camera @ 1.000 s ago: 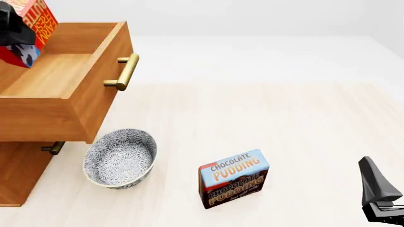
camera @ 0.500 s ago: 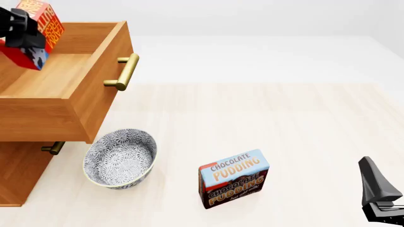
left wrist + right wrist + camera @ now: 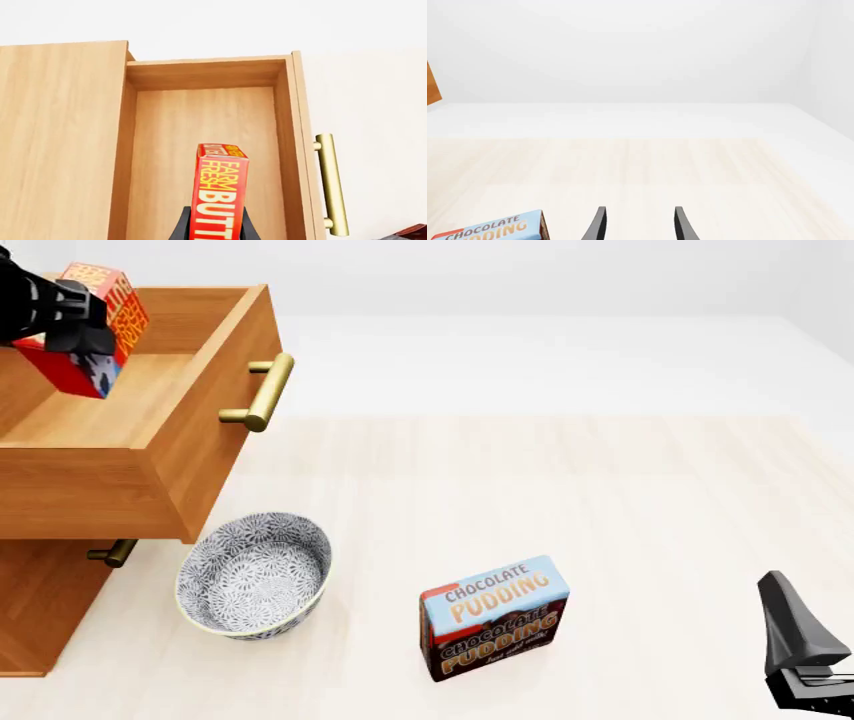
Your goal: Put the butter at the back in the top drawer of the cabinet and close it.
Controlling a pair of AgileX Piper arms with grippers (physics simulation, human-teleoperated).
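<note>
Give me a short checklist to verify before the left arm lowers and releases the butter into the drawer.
1. left gripper shut on the butter: ok.
2. top drawer pulled open: ok.
3. Drawer floor below the butter free of other things: ok.
4. Butter above the drawer, not outside it: ok.
5. Butter upright in the grip: not ok, tilted in the front view.
6. right gripper open and away from the cabinet: ok.

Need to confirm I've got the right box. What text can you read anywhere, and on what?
"FARM FRESH BUTT...", cut off by the frame edge: butter, held by the left gripper over the open top drawer.
"CHOCOLATE PUDDING", printed twice: pudding box on the table.
Small line under the lower "PUDDING": too small to read.
</note>
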